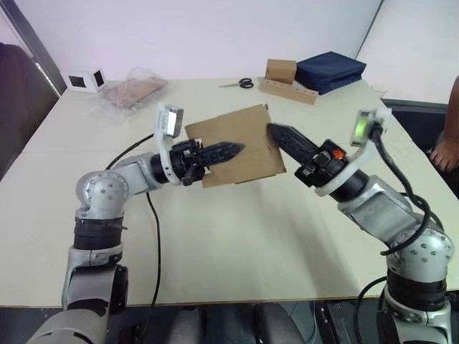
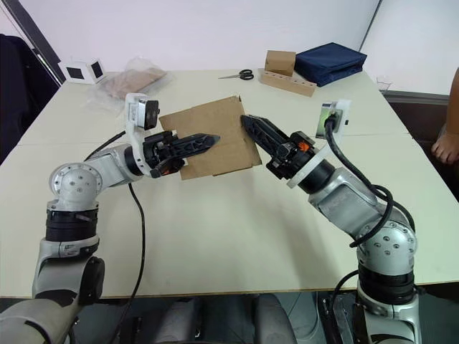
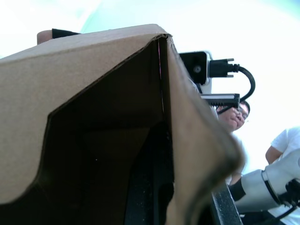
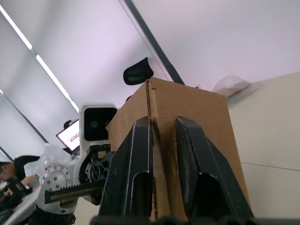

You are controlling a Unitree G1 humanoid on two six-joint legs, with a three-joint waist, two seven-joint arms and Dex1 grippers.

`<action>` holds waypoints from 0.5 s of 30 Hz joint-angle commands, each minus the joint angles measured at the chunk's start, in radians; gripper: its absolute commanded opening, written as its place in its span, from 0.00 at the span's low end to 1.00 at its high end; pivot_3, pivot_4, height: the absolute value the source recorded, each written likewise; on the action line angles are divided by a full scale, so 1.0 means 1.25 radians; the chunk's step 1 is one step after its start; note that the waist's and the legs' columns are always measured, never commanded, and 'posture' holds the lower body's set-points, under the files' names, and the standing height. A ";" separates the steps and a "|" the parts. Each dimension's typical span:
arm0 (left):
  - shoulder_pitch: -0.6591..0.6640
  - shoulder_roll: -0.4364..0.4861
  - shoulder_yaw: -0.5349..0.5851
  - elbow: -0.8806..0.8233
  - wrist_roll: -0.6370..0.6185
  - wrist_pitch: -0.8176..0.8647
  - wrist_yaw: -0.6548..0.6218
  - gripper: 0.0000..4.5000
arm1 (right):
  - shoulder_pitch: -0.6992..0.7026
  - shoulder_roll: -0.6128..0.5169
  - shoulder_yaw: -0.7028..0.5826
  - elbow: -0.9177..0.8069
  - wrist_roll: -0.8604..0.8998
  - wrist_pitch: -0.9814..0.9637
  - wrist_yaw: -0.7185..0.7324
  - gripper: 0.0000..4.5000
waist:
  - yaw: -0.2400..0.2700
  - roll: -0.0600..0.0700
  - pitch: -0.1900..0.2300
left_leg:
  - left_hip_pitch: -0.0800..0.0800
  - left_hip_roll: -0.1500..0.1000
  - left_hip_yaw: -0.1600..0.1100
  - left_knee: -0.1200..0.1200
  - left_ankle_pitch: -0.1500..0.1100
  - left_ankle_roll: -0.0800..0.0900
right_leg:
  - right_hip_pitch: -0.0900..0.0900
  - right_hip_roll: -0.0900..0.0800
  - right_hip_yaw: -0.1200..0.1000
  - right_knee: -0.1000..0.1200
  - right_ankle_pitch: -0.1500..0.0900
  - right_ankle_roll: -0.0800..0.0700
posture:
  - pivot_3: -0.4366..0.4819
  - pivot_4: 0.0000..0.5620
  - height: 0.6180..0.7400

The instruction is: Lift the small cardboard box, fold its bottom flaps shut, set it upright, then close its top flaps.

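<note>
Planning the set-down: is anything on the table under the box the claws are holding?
Nothing visible. The box is held between the left claw and right claw; the table below looks bare.

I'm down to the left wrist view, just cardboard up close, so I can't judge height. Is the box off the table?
Observer: Yes. The small cardboard box hangs tilted above the table, between the left gripper and the right gripper.
Operator: How does the right one hold it?
Observer: Its two fingers straddle a box wall, with cardboard between them.
Operator: Anything underneath?
Observer: The scissors lie near the table's far edge, well away from the box.
</note>
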 commanded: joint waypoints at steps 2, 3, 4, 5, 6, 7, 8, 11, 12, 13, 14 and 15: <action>-0.026 -0.020 0.038 -0.008 -0.047 0.005 0.039 0.00 | -0.018 0.038 0.022 -0.048 0.016 -0.032 -0.036 0.17 | 0.000 0.000 0.000 | 0.000 0.000 0.000 0.000 0.000 0.000 | 0.000 0.000 0.000 0.000 0.000 0.000 | 0.48 0.27 1.00; -0.025 -0.022 0.040 -0.011 -0.052 0.009 0.045 0.00 | -0.021 0.047 0.024 -0.046 0.015 -0.039 -0.045 0.17 | 0.000 0.000 0.000 | 0.000 0.000 0.000 0.000 0.000 0.000 | 0.000 0.000 0.000 0.000 0.000 0.000 | 0.48 0.27 1.00; -0.023 -0.024 0.041 -0.016 -0.056 0.011 0.049 0.00 | -0.023 0.055 0.026 -0.044 0.013 -0.044 -0.052 0.17 | 0.000 0.000 0.000 | 0.000 0.000 0.000 0.000 0.000 0.000 | 0.000 0.000 0.000 0.000 0.000 0.000 | 0.48 0.27 1.00; -0.021 -0.026 0.042 -0.019 -0.060 0.013 0.055 0.00 | -0.028 0.065 0.029 -0.042 0.012 -0.051 -0.059 0.17 | 0.000 0.000 0.000 | 0.000 0.000 0.000 0.000 0.000 0.000 | 0.000 0.000 0.000 0.000 0.000 0.000 | 0.48 0.27 1.00; -0.019 -0.028 0.044 -0.020 -0.067 0.015 0.063 0.00 | -0.033 0.076 0.033 -0.040 0.010 -0.057 -0.067 0.17 | 0.000 0.000 0.000 | 0.000 0.000 0.000 0.000 0.000 0.000 | 0.000 0.000 0.000 0.000 0.000 0.000 | 0.48 0.27 1.00; -0.019 -0.030 0.046 -0.021 -0.072 0.016 0.068 0.00 | -0.036 0.082 0.037 -0.039 0.009 -0.060 -0.072 0.17 | 0.000 0.000 0.000 | 0.000 0.000 0.000 0.000 0.000 0.000 | 0.000 0.000 0.000 0.000 0.000 0.000 | 0.48 0.27 1.00; -0.019 -0.033 0.048 -0.021 -0.077 0.016 0.074 0.00 | -0.039 0.089 0.042 -0.039 0.007 -0.062 -0.076 0.17 | 0.000 0.000 0.000 | 0.000 0.000 0.000 0.000 0.000 0.000 | 0.000 0.000 0.000 0.000 0.000 0.000 | 0.48 0.27 1.00; -0.027 -0.046 0.062 -0.014 -0.095 0.014 0.100 0.00 | -0.042 0.109 0.063 -0.042 -0.002 -0.065 -0.084 0.17 | 0.000 0.000 0.000 | 0.000 0.000 0.000 0.000 0.000 0.000 | 0.000 0.000 0.000 0.000 0.000 0.000 | 0.48 0.27 1.00; -0.029 -0.048 0.064 -0.013 -0.099 0.013 0.105 0.00 | -0.039 0.114 0.068 -0.042 -0.004 -0.066 -0.085 0.17 | 0.000 0.000 0.000 | 0.000 0.000 0.000 0.000 0.000 0.000 | 0.000 0.000 0.000 0.000 0.000 0.000 | 0.48 0.27 1.00; -0.029 -0.048 0.064 -0.014 -0.100 0.013 0.107 0.00 | -0.036 0.115 0.072 -0.042 -0.006 -0.066 -0.085 0.17 | 0.000 0.000 0.000 | 0.000 0.000 0.000 0.000 0.000 0.000 | 0.000 0.000 0.000 0.000 0.000 0.000 | 0.48 0.27 1.00; -0.028 -0.049 0.063 -0.016 -0.100 0.013 0.108 0.00 | -0.033 0.113 0.073 -0.042 -0.007 -0.065 -0.082 0.17 | 0.000 0.000 0.000 | 0.000 0.000 0.000 0.000 0.000 0.000 | 0.000 0.000 0.000 0.000 0.000 0.000 | 0.48 0.27 1.00; -0.027 -0.049 0.063 -0.017 -0.101 0.013 0.110 0.00 | -0.030 0.111 0.073 -0.042 -0.008 -0.065 -0.081 0.17 | 0.000 0.000 0.000 | 0.000 0.000 0.000 0.000 0.000 0.000 | 0.000 0.000 0.000 0.000 0.000 0.000 | 0.48 0.27 1.00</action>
